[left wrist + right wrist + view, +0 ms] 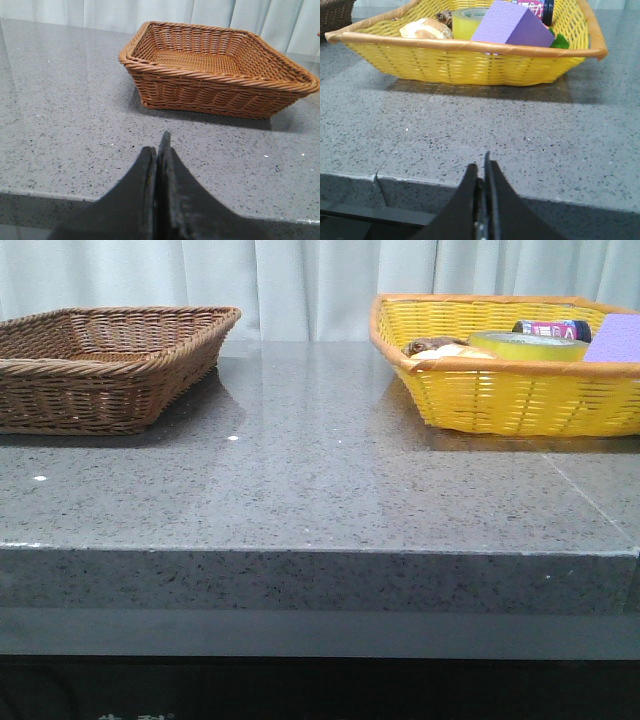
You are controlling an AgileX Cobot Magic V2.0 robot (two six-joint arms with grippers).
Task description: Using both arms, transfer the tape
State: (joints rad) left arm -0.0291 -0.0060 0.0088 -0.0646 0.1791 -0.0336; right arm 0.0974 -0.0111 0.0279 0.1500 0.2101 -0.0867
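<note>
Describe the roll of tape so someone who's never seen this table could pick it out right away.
Start at the yellow wicker basket on the right of the grey table. Inside it, the tape sits near the middle, between a bread roll and a purple block, with a purple-labelled can behind it. It is the only ring-shaped item: a wide translucent yellow roll lying flat.

My matt black fingers [150,200] look like roughened plastic. Table [320,490]: polished speckled grey stone, glossy. Brown basket [100,365] and yellow basket [520,390]: woven wicker. Tape [527,344]: glossy translucent film. Purple block [507,25]: matt, foam-like.
</note>
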